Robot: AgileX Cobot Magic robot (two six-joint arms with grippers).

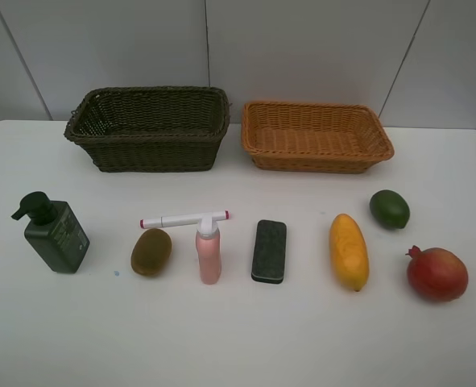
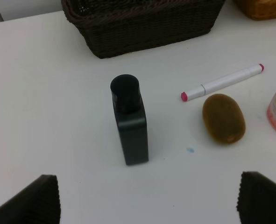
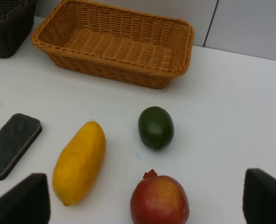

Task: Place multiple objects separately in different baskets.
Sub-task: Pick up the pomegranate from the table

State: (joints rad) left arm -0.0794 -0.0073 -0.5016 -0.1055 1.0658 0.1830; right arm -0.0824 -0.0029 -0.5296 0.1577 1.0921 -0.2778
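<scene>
Jaws were out of sight from the high camera, which showed a deep olive-brown wicker basket on the left and a shallower orange-tan wicker basket on the right, both far, with all else spaced along a near row, probably for clean single picks. From the left wrist, the left gripper gaped wide and empty just near of the upright dark green plastic pump bottle. From the right wrist, the right gripper gaped likewise over the round red pomegranate, with the long yellow mango to its left and the green lime beyond.
</scene>
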